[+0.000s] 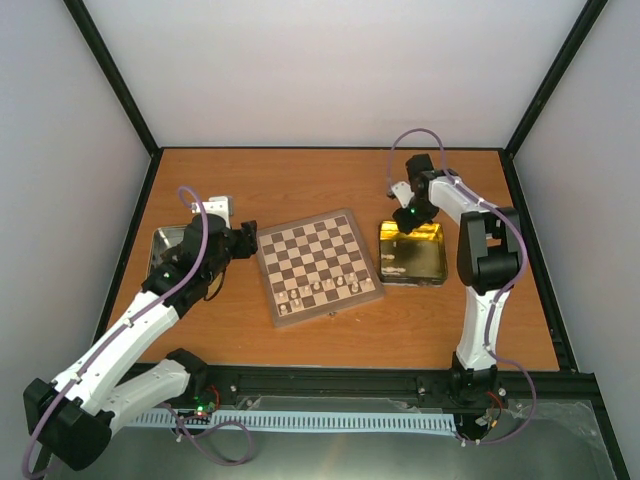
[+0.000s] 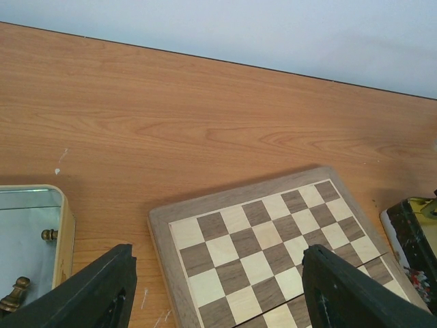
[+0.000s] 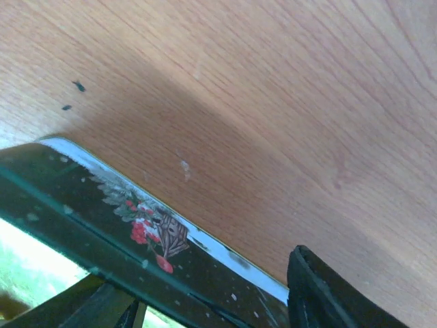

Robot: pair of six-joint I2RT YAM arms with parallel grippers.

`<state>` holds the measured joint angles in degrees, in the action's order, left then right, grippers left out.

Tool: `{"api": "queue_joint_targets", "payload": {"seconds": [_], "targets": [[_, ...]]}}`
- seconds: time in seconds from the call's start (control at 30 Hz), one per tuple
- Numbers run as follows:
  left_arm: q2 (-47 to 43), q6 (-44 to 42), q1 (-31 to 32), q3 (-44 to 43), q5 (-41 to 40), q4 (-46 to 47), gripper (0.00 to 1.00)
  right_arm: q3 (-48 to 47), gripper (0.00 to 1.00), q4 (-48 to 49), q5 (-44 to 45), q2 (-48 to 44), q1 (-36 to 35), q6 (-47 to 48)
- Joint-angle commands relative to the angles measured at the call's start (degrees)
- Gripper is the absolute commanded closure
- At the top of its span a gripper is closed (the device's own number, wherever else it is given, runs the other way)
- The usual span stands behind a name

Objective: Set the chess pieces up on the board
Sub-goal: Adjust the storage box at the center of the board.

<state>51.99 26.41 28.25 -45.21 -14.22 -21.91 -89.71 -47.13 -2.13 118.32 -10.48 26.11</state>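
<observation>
The left jaws stand wide apart with nothing between them. Their dark fingers (image 2: 102, 290) hang high at the far-left corner of the chessboard (image 2: 259, 236), one toward the silver tray (image 2: 66, 225) and the other over the checkered squares. In that tray two dark brown chessmen (image 2: 15, 294) are in view, the nearer one on its side.

The right jaws are apart as well. One finger (image 3: 328, 294) is outside the gold tin (image 3: 150, 225) and the other inside it, so the tin's flower-painted wall runs between them. I cannot tell whether either pad touches that wall.

The chessboard lies in the middle of the wooden surface (image 1: 400, 330), slightly askew. The tray is just to its left and the tin just to its right. Cream-white chessmen (image 1: 322, 288) stand along its near rows.
</observation>
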Motion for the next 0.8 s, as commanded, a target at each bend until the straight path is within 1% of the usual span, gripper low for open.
{"api": "queue_joint_targets", "payload": {"seconds": [0.0, 0.07, 0.17, 0.23, 0.3, 0.4, 0.57, 0.77], "targets": [[0.29, -0.13, 0.21, -0.36, -0.4, 0.88, 0.33, -0.94, 0.5, -1.67, -0.48, -1.31, 2.22, -3.9], [0.19, -0.2, 0.23, -0.39, -0.13, 0.82, 0.33, 0.29, 0.53, -1.26, -1.67, -2.56, 3.08, -5.85], [-0.17, -0.22, 0.23, -0.25, 0.34, 0.84, 0.33, 3.97, 0.54, 1.46, -1.43, -5.07, 3.73, -9.05], [-0.31, -0.22, 0.23, -0.11, 0.45, 0.9, 0.33, 5.89, 0.54, 2.64, -0.35, -5.98, 4.11, -11.62], [-0.53, -0.22, 0.23, -0.05, 0.55, 0.97, 0.33, 7.06, 0.57, 3.55, 1.31, -6.62, 4.6, -14.97], [-0.66, -0.22, 0.17, -0.05, 0.67, 0.97, 0.33, 8.5, 0.62, 4.14, 4.78, -7.32, 5.55, -21.64], [-0.68, -0.22, 0.23, -0.07, 0.91, 1.05, 0.33, 14.16, 0.62, 6.04, 10.04, -10.57, 6.44, -34.33], [-0.57, -0.4, 0.2, -0.12, 1.2, 1.1, 0.33, 22.81, 0.62, 8.57, 9.64, -17.38, 6.44, -47.26]]}}
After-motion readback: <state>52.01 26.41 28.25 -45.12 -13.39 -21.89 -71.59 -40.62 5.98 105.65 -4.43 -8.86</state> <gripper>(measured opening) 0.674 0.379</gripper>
